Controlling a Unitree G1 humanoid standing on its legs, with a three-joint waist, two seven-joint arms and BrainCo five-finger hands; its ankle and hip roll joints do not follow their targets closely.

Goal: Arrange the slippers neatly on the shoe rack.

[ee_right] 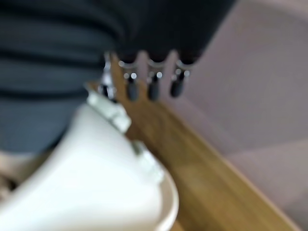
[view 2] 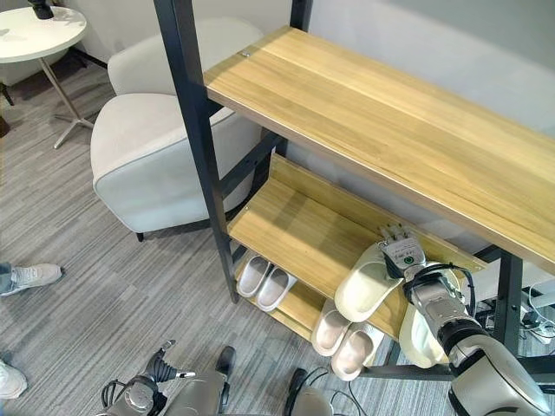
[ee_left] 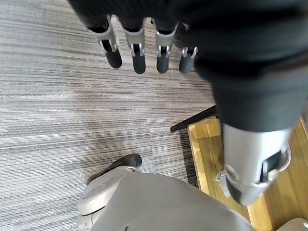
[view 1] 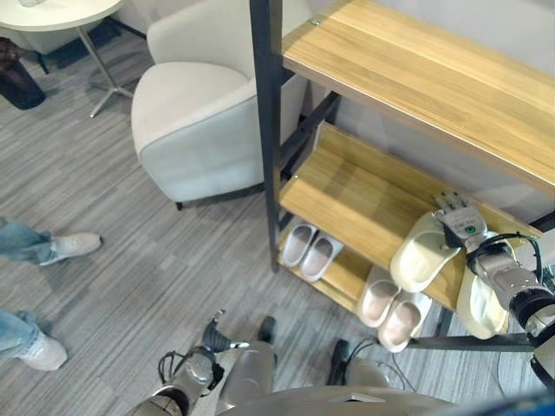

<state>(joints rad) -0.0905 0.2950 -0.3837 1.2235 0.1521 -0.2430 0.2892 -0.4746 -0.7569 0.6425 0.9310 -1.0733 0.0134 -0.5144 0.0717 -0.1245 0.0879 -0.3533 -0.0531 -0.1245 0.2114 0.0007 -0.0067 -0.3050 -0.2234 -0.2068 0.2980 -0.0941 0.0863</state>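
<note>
Left hand (view 1: pixel 211 334) hangs low over the grey floor (view 1: pixel 130 260), fingers (ee_left: pixel 137 53) straight and apart, holding nothing. Right hand (view 1: pixel 460 221) rests on a cream slipper (view 1: pixel 421 256) on the rack's middle shelf (view 1: pixel 355 195); its fingers are spread open. Two slipper pairs (view 1: pixel 310 250) (view 1: pixel 392 310) sit on the bottom shelf.

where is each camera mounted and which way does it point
Left eye view: on the head, looking down at the shoe rack; the right robot hand sits by a cream slipper.
Right eye view: beside it, same scene; both share the armchair.
Left wrist view: on the left wrist, facing the carpet past the left robot hand.
Right wrist view: on the right wrist, facing the slipper on the shelf.
</note>
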